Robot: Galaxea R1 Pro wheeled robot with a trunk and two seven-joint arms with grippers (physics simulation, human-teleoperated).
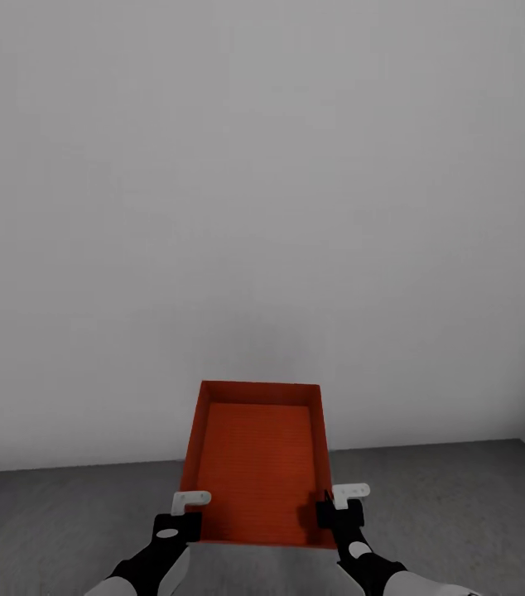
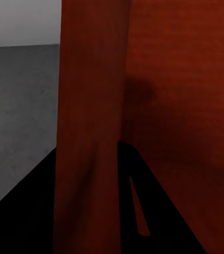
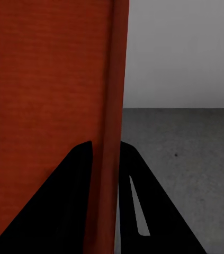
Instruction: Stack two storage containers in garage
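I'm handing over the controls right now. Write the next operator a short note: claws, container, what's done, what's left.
Left claw: shut on the container's left wall near its near corner.
Right claw: shut on its right wall.
Storage container: orange-red, open-top, empty, held in front of the robot above the grey concrete floor, facing a plain pale wall.
Done: this box is carried onto concrete.
Left: set it down or stack it. The second container's whereabouts cannot be told from here.

Both arms reach forward — left gripper (image 1: pixel 181 515) and right gripper (image 1: pixel 339 507) each clamp container wall (image 1: pixel 324 463).
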